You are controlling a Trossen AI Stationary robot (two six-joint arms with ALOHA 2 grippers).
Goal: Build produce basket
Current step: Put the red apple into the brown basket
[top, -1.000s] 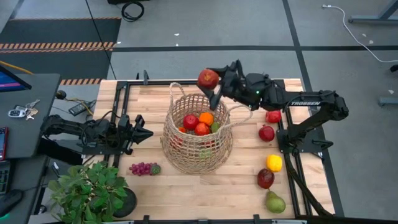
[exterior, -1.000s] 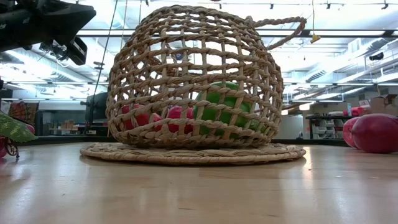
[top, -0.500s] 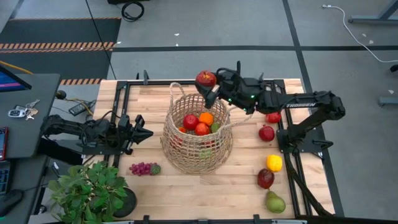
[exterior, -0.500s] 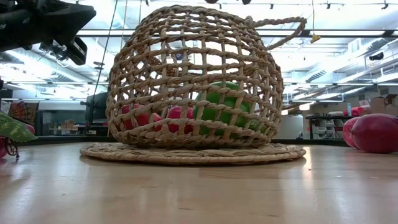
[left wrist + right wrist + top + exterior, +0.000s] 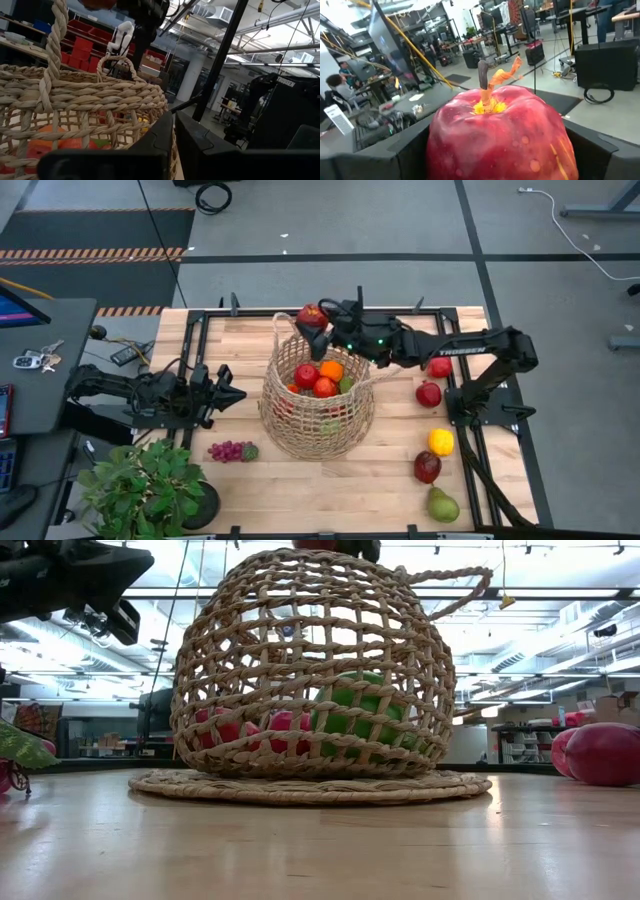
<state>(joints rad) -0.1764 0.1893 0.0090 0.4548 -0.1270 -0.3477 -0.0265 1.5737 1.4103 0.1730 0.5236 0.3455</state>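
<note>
Above the basket (image 5: 318,395) rim, right gripper (image 5: 318,320) holds a red apple (image 5: 310,316); left gripper (image 5: 228,394) pinched.

1 round open-weave tan straw basket (image 5: 318,405), 1 purple grape bunch (image 5: 230,451), 1 yellow pepper (image 5: 440,442), 1 green pear (image 5: 442,506), 1 potted green plant (image 5: 148,490).

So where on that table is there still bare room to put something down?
The widest bare wood lies in front of the basket, between the potted plant and the pear. A smaller patch sits at the far left corner. The right edge is crowded with loose fruit, and the grapes take the spot beside the plant.
</note>
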